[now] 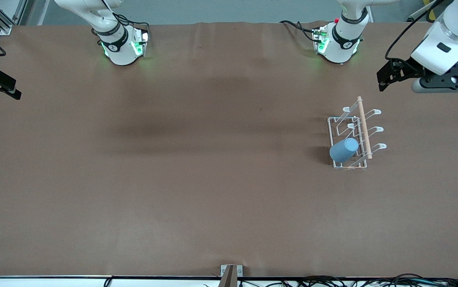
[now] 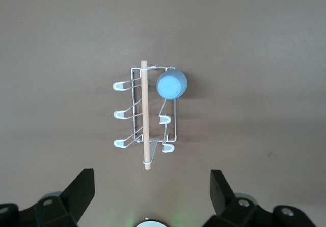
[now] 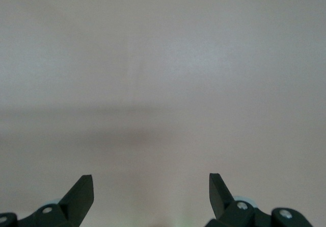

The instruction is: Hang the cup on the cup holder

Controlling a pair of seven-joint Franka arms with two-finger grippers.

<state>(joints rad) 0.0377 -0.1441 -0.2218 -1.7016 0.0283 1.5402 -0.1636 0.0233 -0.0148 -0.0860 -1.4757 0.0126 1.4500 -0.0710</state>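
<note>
At the right of the front frame, toward the left arm's end of the brown worktop (image 1: pixel 213 191), the light-blue cup (image 1: pixel 344 150) is seen already seated on a peg of the white wire cup holder (image 1: pixel 354 137), on the row away from the rack's wooden rod (image 1: pixel 364 127) and at the end of the rack nearest the front camera. The cup, a small, smooth, matte tumbler with no handle and a slight taper, is shown tilted with its closed base turned up and outward, and it spans about half the rack's width. The left pincer (image 2: pixel 152 199) is held wide open and empty in the air at the upper right of the front frame, over the worktop near the rack, with rack and cup framed between its fingers in the left wrist view. The right pincer (image 3: pixel 151 196) is likewise spread wide and empty over bare worktop at the left edge of the front frame, where that arm is judged to be waiting. The hanging is judged done, so the risk lies in the retreat: a low pass of the left arm could clip the rod or a peg, and the light rack could be shifted or the loosely seated cup tipped off.
</note>
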